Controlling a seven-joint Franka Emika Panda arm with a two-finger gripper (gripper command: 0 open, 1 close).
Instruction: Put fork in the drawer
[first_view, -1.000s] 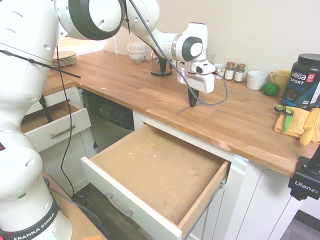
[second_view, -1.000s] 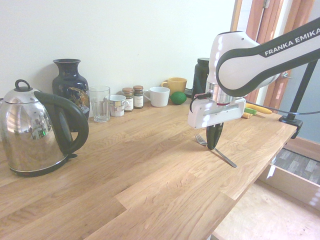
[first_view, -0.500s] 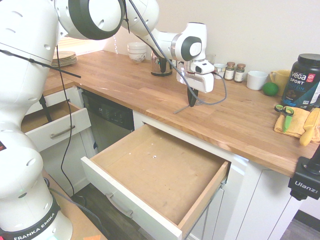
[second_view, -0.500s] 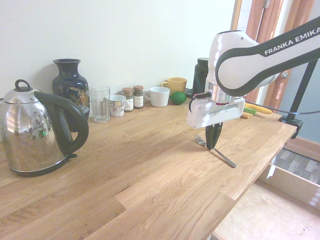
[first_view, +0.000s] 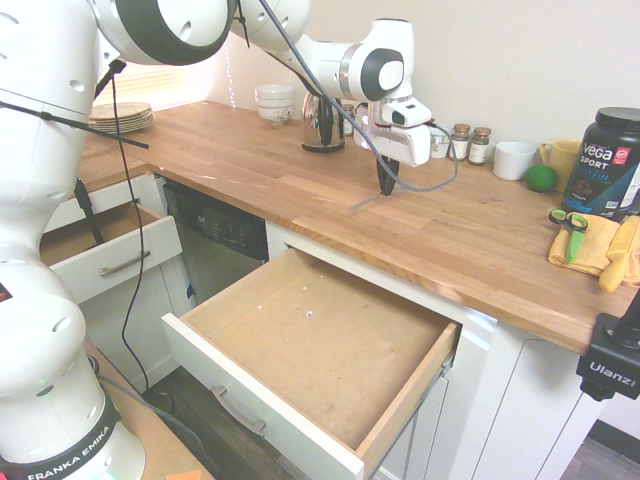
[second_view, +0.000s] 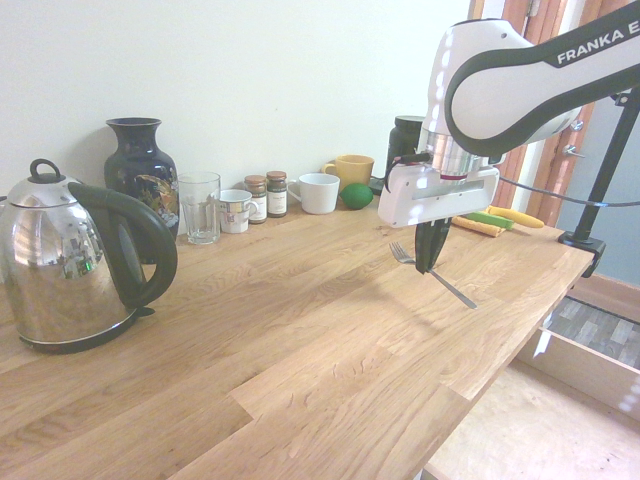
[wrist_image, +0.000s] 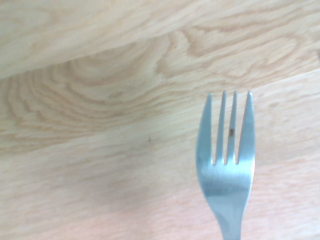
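Hand (second_view: 431, 262) pinching the fork (second_view: 436, 277) mid-length above the counter (second_view: 300, 340), fork lying roughly level, tines toward the white mug

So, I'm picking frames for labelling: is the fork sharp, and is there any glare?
Wrist view: fork sharp, soft sheen on its neck. Second exterior view: fork thin but clear; kettle mirrors the room. First exterior view: window glare washes out the plates.

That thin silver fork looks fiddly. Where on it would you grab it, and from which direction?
Mid-handle, from straight above, is probably best. The thin silver metal fork is long, flat and narrow, so two fingers can pinch across its slim handle. That is how the tool grips it now: pointing down, shut on the handle, the tines sticking out on one side and the handle's end on the other.
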